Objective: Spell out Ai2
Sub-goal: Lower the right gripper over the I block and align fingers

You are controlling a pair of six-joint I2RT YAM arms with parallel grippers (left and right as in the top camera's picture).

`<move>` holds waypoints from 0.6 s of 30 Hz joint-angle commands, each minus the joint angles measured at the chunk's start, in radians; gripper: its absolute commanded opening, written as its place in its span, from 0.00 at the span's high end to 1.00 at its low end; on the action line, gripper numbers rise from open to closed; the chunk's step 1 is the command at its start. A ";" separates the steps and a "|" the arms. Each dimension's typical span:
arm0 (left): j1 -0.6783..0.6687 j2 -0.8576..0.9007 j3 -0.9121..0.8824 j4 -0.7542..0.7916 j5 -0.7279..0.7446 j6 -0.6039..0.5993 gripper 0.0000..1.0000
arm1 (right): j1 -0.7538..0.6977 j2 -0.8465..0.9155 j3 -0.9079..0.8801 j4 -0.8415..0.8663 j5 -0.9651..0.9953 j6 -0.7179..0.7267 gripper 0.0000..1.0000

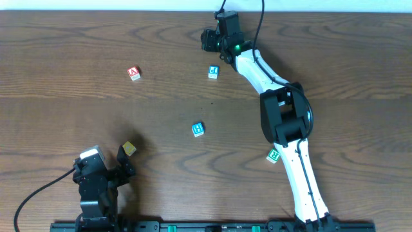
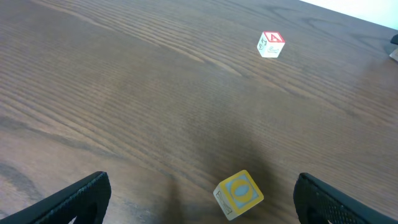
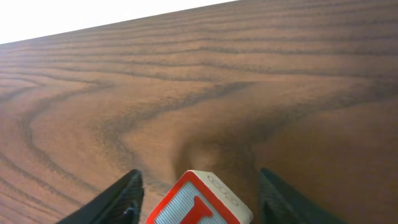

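A red-and-white A block (image 1: pixel 134 73) sits on the table at the left rear; it also shows far off in the left wrist view (image 2: pixel 270 45). A red-framed block with a red letter (image 3: pixel 199 202) lies tilted between the fingers of my right gripper (image 3: pixel 198 199), which is open around it at the table's far edge (image 1: pixel 211 40). That block is hidden in the overhead view. A blue-and-white block (image 1: pixel 213 71) lies just in front of that gripper. My left gripper (image 1: pixel 122 164) is open and empty at the front left.
A yellow block with a blue oval (image 2: pixel 238 194) lies just ahead of the left fingers, also in the overhead view (image 1: pixel 130 148). A blue block (image 1: pixel 198 129) lies mid-table. A green-and-white block (image 1: pixel 274 155) lies beside the right arm.
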 commanded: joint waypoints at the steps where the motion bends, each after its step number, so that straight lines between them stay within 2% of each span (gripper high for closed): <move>1: 0.003 -0.006 -0.015 0.002 -0.006 -0.007 0.05 | 0.010 0.022 0.012 -0.011 -0.001 0.003 0.48; 6: 0.003 -0.006 -0.015 0.002 -0.006 -0.007 0.05 | 0.010 0.021 0.012 -0.011 -0.001 0.003 0.53; 12: 0.003 -0.006 -0.015 0.002 -0.006 -0.007 0.05 | 0.010 0.007 0.014 -0.045 -0.001 0.003 0.53; 18: 0.003 -0.006 -0.015 0.002 -0.006 -0.007 0.05 | 0.011 -0.014 0.042 -0.158 -0.001 -0.031 0.51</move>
